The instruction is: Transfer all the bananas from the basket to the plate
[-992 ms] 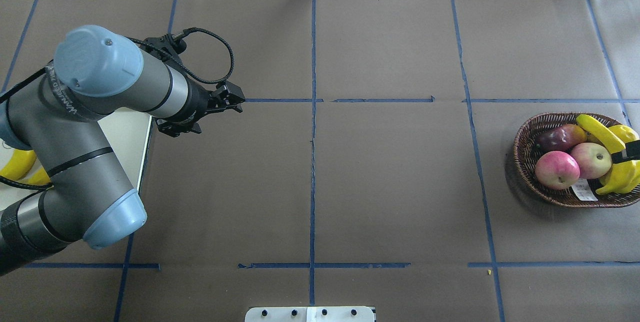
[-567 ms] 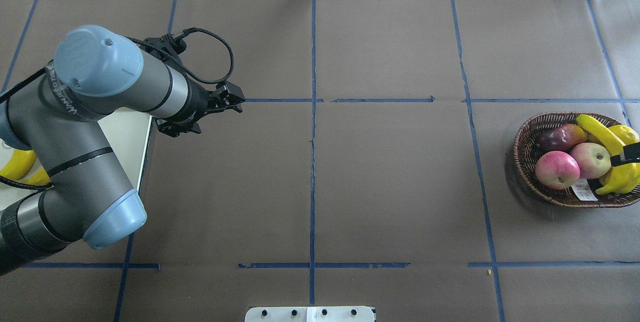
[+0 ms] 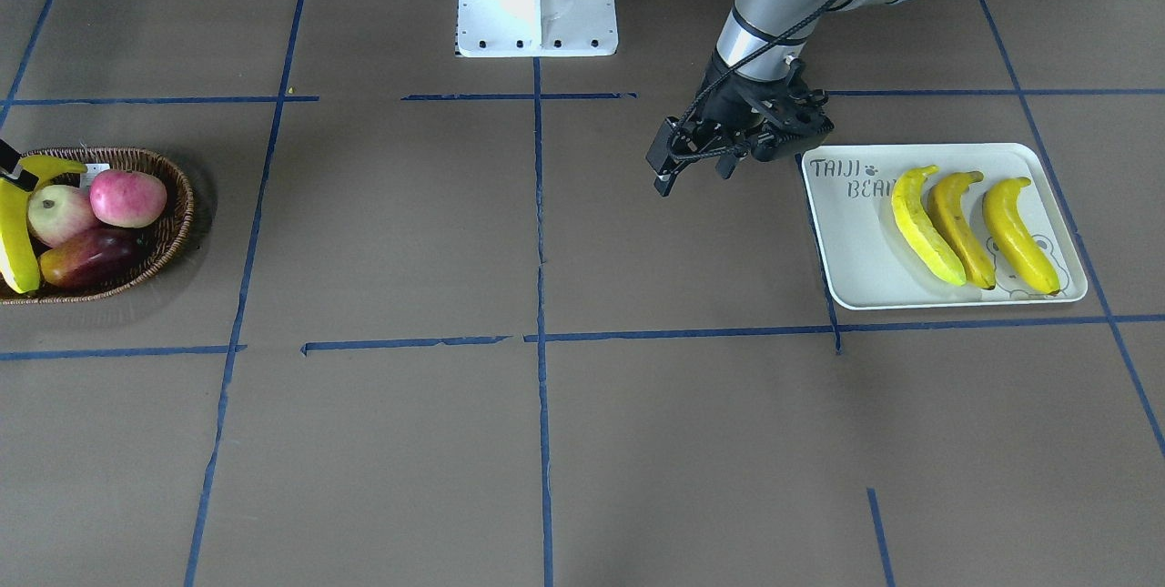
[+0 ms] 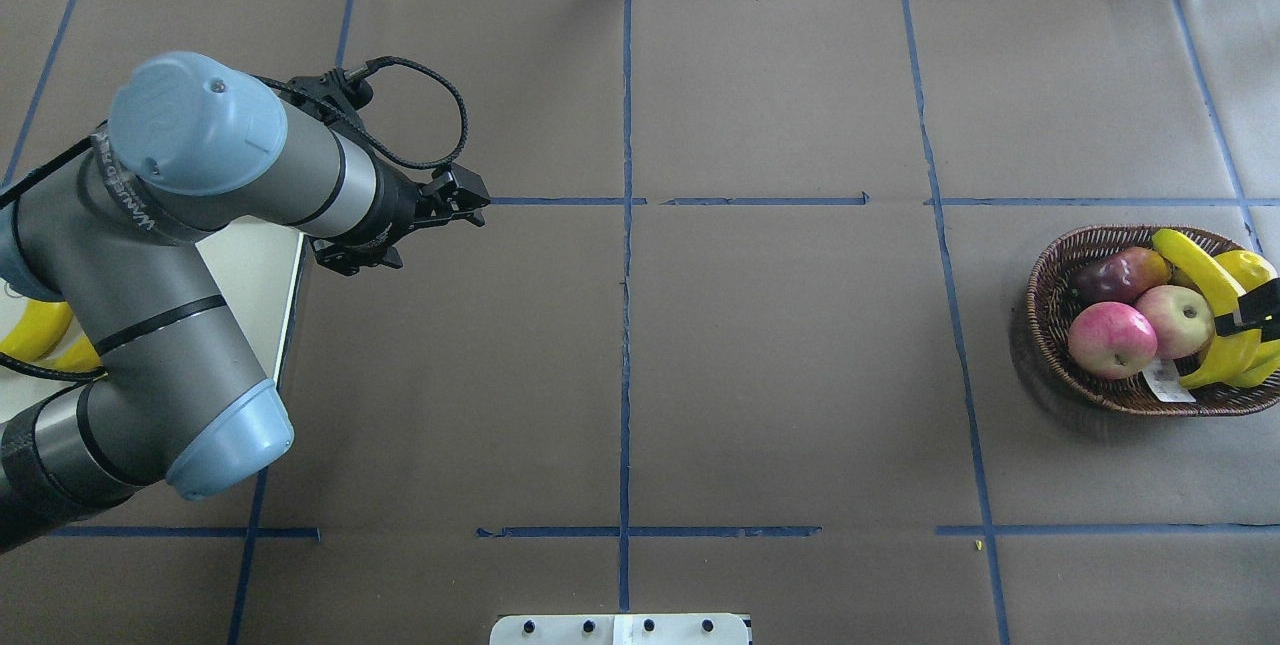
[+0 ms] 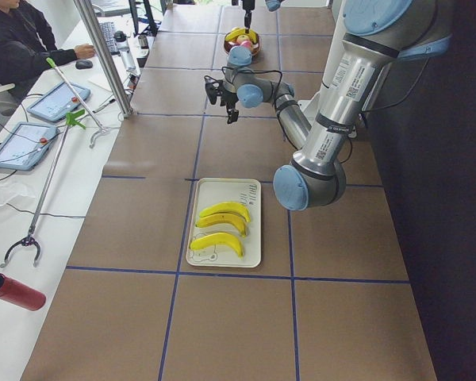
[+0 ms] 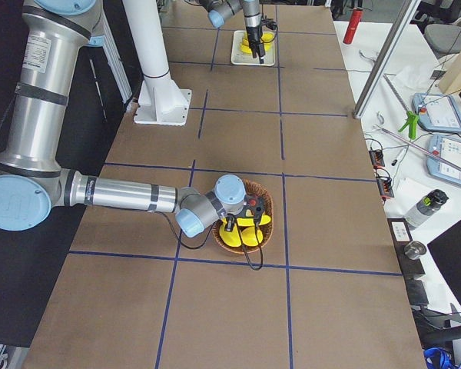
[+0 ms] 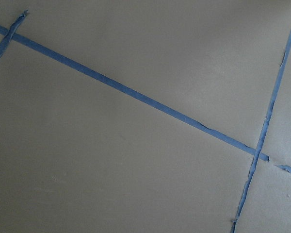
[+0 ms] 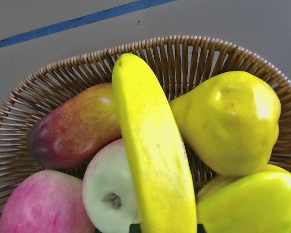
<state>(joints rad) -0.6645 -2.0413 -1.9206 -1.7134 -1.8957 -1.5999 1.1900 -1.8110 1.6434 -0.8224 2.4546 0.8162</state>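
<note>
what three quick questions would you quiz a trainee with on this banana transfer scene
1. How many bananas lie on the plate?
2. True or false: the left tool is holding a banana.
3. Which fruit shares the basket with the banana in it? A) apples B) grapes C) oranges

Key: 1) three. 2) false: it hangs empty over the table beside the plate. 3) A.
</note>
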